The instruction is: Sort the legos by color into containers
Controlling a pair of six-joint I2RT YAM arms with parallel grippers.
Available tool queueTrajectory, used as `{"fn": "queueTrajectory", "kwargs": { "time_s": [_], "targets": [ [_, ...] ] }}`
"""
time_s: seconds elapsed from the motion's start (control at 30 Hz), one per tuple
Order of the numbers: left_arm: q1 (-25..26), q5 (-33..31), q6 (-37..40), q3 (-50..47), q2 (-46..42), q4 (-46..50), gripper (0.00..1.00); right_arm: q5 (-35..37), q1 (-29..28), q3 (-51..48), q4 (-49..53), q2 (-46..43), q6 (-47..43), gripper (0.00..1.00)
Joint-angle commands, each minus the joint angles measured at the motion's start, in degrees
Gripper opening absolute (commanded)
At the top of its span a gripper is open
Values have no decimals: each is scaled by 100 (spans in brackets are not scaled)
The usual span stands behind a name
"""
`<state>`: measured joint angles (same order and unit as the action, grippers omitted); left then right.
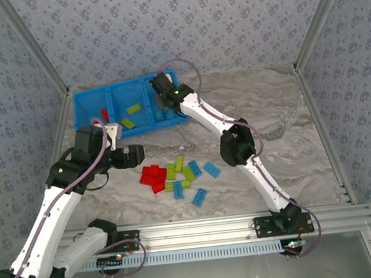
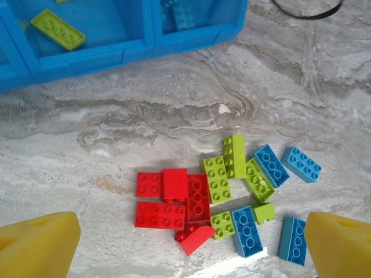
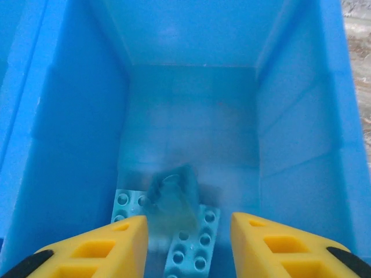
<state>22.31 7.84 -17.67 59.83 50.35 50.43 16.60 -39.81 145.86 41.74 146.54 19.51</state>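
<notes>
Dropping a light blue plastic brick (image 3: pixel 173 197) from the parted right gripper (image 3: pixel 188 226) into the three-o'clock compartment of the bright blue plastic tray (image 1: pixel 86 114), hovering the wide-open left gripper (image 2: pixel 192 231) over loose studded bricks (image 2: pixel 220 185) at six o'clock, probably needing descent next.

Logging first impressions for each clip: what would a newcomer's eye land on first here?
The jumble of red, green and blue bricks in the near middle of the table stands out first, with the left hand wide open above it. Next comes the bright blue tray at the far left, where the right hand hangs open over the right compartment, a blurred blue brick between its fingers.
</notes>
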Motion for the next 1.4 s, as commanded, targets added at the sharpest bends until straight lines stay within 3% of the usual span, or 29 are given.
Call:
{"fn": "queueTrajectory", "kwargs": {
  "time_s": [0.0,0.13,0.3,0.53,0.77,0.87,1.0,1.17,1.37],
  "targets": [
    [54,-159,-253,-146,22,85,99,-203,-62,413,21,-282,-170,46],
    [55,-489,-667,-308,445,81,99,-297,-53,457,548,-880,208,47],
    [233,-194,-757,-571,1183,-257,92,-972,-34,-372,1454,-2092,738,54],
    [810,-96,-537,-309,2321,-929,85,-591,-175,-3633,1380,-4471,1115,57],
    [1744,61,-3,871,4147,-1088,79,-37,-1,-6557,1118,-6510,2763,63],
    [1837,95,132,1164,4766,-1119,76,48,34,-6995,1132,-6920,3013,65],
    [1831,285,254,1316,5378,-1314,61,142,31,-7044,1255,-7057,3018,66],
    [1834,235,255,1596,5827,-1193,50,81,5,-6989,1312,-7025,2886,67],
    [1822,243,283,1610,5891,-1237,33,-1035,-7,-7156,1037,-6740,2264,71]
  ]
}}
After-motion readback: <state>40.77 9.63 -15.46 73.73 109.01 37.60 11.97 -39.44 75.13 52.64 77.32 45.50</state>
